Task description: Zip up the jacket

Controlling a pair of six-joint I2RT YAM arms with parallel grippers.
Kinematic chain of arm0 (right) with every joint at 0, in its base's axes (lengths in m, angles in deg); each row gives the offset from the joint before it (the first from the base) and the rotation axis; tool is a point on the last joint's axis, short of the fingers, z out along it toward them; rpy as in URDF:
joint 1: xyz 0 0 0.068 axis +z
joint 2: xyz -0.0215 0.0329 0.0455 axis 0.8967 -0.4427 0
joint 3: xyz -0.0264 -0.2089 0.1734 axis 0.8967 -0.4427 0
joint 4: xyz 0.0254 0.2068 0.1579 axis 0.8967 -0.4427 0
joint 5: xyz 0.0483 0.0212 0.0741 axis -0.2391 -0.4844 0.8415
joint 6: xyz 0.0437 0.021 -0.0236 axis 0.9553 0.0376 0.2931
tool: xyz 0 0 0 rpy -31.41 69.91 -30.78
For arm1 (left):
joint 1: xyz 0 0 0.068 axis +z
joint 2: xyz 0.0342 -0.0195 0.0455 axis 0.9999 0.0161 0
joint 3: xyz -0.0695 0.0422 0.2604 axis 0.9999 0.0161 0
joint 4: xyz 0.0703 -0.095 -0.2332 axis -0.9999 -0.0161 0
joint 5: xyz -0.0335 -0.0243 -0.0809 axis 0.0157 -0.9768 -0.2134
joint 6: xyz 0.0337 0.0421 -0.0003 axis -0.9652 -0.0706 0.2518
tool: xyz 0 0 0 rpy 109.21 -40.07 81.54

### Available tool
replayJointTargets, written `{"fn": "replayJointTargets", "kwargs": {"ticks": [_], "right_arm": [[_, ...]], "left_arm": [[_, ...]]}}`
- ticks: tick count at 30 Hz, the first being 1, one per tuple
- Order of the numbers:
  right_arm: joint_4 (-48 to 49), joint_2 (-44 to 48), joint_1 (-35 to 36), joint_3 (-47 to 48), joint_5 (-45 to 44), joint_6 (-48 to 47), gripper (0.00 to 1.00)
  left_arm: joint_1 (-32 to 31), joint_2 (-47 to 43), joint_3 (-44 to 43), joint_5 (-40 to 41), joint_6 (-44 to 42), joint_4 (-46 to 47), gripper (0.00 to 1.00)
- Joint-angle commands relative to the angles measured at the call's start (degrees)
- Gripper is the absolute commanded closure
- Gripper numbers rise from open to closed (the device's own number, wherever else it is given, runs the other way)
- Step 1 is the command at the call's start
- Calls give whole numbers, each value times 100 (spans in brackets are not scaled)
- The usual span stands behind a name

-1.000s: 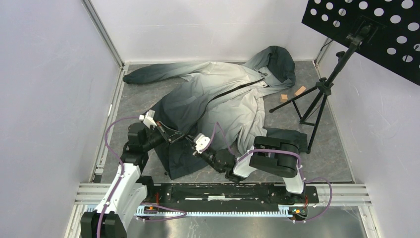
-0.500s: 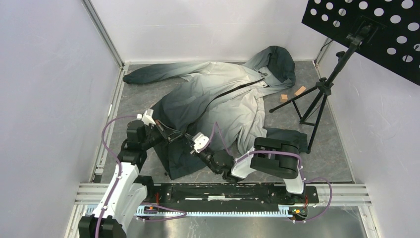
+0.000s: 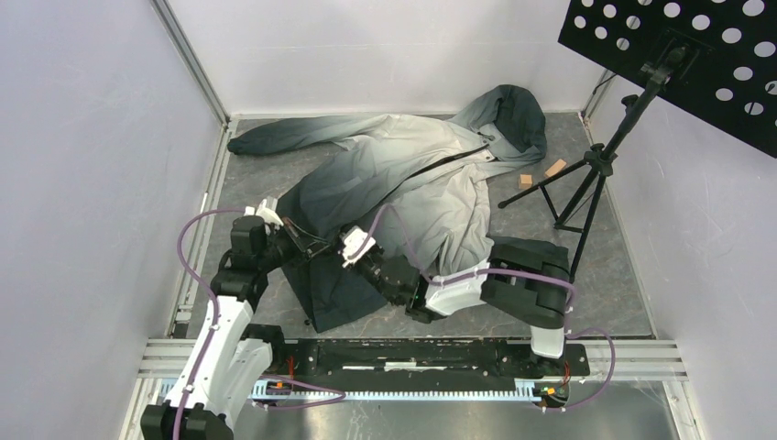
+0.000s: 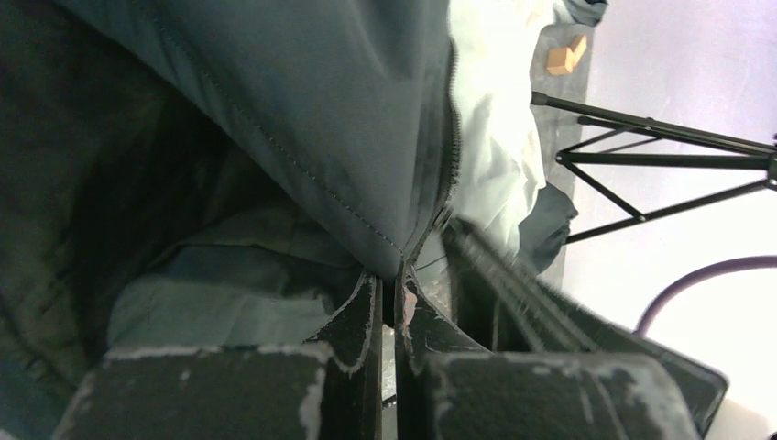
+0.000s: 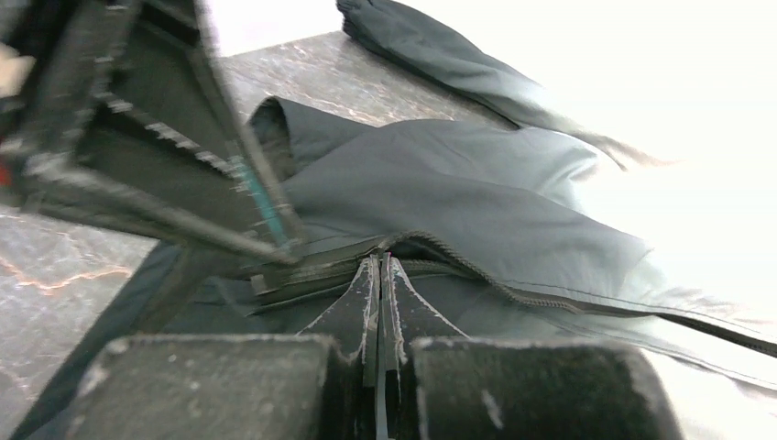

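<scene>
**Grippers both pinching at the zipper's lower end**

Left gripper [image 4: 389, 284] is holding its jaws closed on the dark hem corner of the large hooded jacket [image 3: 412, 183], whose fabric is fading from dark teal-grey to pale grey-white. The cloth is hanging taut above and ahead of its fingertips. Just beside it, tip to tip, the right gripper [image 5: 380, 266] is now pressing its jaws together where a second ago they were standing slightly apart. Its tips are meeting at the lower end of the long dark front zipper [image 5: 476, 275]. Whether they are trapping the slider's pull or only the tape is too blurred to tell.

Both arms are also sitting a little farther forward over the garment than before. The zipper is running away ahead and to the right of the right gripper, towards the hood. The jacket is lying spread on the grey marbled tabletop [image 3: 257, 183].

With one side anchored and the other freshly pinched, the pull along the teeth is probably about to begin.
</scene>
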Motion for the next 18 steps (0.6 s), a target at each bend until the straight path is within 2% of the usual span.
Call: {"fn": "replayJointTargets", "kwargs": {"ticks": [1, 4, 7, 12, 18], "right_arm": [[-1356, 583, -554, 417, -6, 168, 100], [-2451, 780, -809, 638, 377, 468, 100], [-3046, 974, -1118, 781, 1276, 578, 100], [-3963, 808, -1505, 1377, 1869, 304, 100], [-5144, 479, -1974, 2158, 2092, 42, 100]], "left_arm": [[38, -68, -283, 652, -454, -914, 98], [39, -41, -301, 837, -443, -997, 98], [38, 7, -314, 925, -458, -1024, 98], [42, -77, -500, 913, -505, -1083, 98], [42, -189, -1274, 1706, -918, -1783, 98]]}}
